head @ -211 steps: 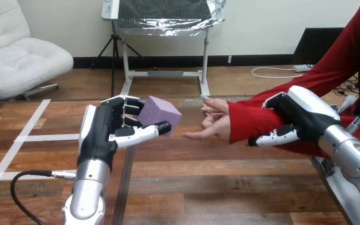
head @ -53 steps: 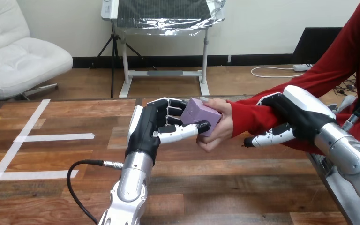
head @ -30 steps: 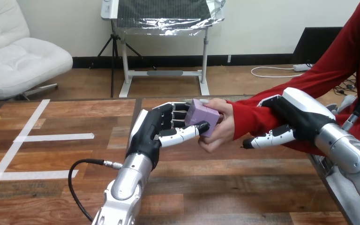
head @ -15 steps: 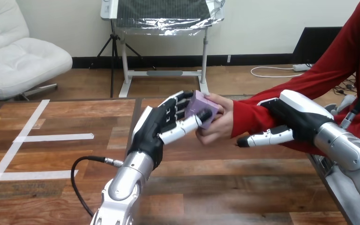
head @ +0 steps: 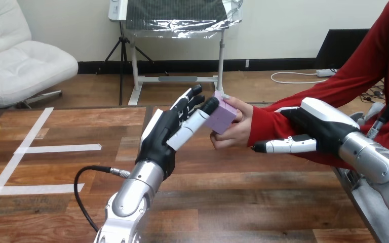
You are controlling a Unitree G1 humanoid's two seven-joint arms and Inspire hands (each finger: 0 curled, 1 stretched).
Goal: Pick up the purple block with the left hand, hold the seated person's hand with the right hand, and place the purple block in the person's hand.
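We judge the handover nearly done: the purple block (head: 222, 116) sits in the person's hand (head: 235, 132), which wraps it from behind and below, up in the air over the desk's (head: 243, 202) far edge, toward its right corner. Our left hand (head: 168, 135) is spread wide and holds nothing, its fingers (head: 191, 96) straight with the tips right at the block's left face. Our right hand (head: 320, 124) lies over the person's red forearm (head: 271, 129); we cannot tell whether it grips. To finish cleanly, we should draw the left hand straight back toward the desk's left edge, without dragging across the block, and hold the right hand steady until the left one is clear.
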